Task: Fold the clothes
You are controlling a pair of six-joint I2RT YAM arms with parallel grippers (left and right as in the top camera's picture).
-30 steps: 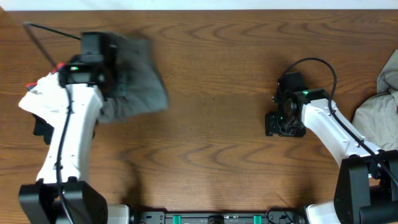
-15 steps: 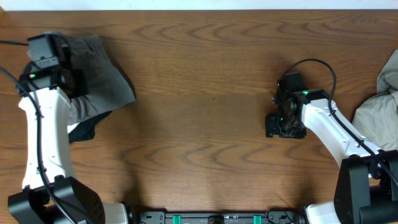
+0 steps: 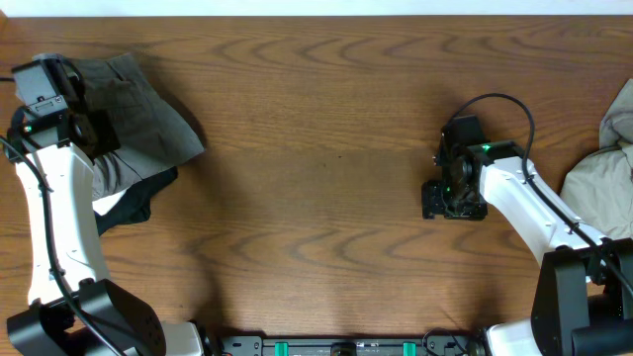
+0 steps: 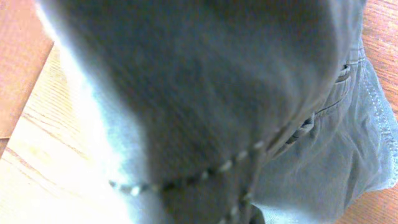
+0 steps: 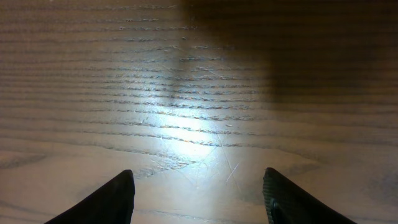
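Since a second ago our left gripper point(image 3: 74, 111) has pulled the wrinkled mid-grey cotton shorts point(image 3: 143, 109) to the far-left corner of the brown wooden table point(image 3: 326, 148), probably clamped on them, we think to spread them. Our right gripper point(image 5: 198, 190) waits, jaws apart, empty.

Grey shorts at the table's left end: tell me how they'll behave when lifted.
Probably floppy: the grey shorts lie wrinkled, draping in soft folds. Likely light, being thin cloth. Won't roll; unheld parts would probably sag and trail.
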